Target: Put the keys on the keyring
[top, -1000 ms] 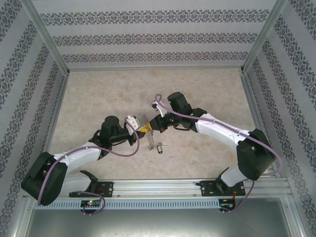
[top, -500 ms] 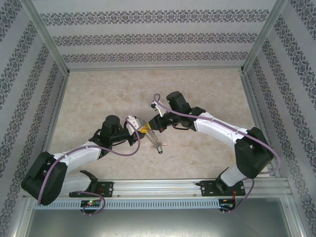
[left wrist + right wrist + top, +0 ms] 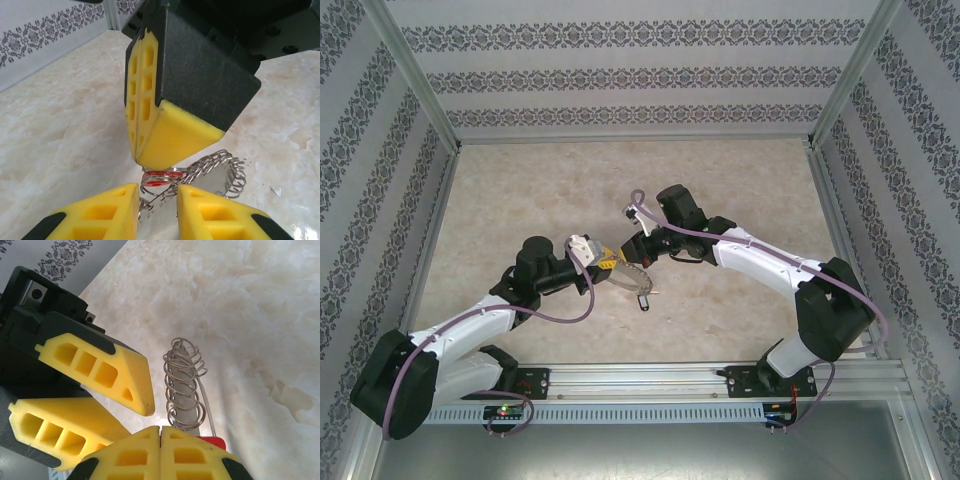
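Keyring against marbled tabletop, patterned walls around

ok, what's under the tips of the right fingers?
A red tag pokes out beneath the shut right fingers, against the coil of rings. Its key is hidden by the fingers.

left claw parted | right claw closed | tips close together | arms angled inward
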Available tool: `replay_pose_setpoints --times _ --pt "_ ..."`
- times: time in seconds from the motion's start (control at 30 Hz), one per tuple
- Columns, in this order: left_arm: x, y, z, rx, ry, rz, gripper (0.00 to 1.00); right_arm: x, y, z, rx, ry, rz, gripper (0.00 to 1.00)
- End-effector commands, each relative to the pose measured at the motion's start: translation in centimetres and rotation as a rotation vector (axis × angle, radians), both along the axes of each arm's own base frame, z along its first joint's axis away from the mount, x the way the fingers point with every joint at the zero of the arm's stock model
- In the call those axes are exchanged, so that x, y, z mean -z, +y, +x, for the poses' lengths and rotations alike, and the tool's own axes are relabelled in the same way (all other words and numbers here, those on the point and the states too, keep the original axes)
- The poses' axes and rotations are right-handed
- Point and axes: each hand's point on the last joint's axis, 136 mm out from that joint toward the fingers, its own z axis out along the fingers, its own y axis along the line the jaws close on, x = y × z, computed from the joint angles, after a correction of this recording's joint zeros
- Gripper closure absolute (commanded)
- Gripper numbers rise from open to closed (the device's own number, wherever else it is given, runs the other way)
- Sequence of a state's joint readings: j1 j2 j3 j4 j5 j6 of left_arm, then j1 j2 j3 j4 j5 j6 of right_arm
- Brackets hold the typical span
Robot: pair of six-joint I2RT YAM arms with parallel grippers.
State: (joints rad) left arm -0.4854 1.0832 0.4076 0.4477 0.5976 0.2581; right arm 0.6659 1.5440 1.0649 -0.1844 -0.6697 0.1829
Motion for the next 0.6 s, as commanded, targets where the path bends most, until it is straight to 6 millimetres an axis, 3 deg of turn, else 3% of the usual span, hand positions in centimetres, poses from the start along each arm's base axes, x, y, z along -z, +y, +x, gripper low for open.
replay_pose_setpoints --times 0.0,0.57 --pt "0.7 -0.1 -0.8 0.021 0.023 0.011 0.74 -1.1 0.4 0.2 -0.009 -0.034 0.026 1.0" --pt "1.7 -1.7 -0.2 0.017 0.026 0.054 0.73 -1.2 0.1 0.6 0.014 -0.03 0.029 1.0"
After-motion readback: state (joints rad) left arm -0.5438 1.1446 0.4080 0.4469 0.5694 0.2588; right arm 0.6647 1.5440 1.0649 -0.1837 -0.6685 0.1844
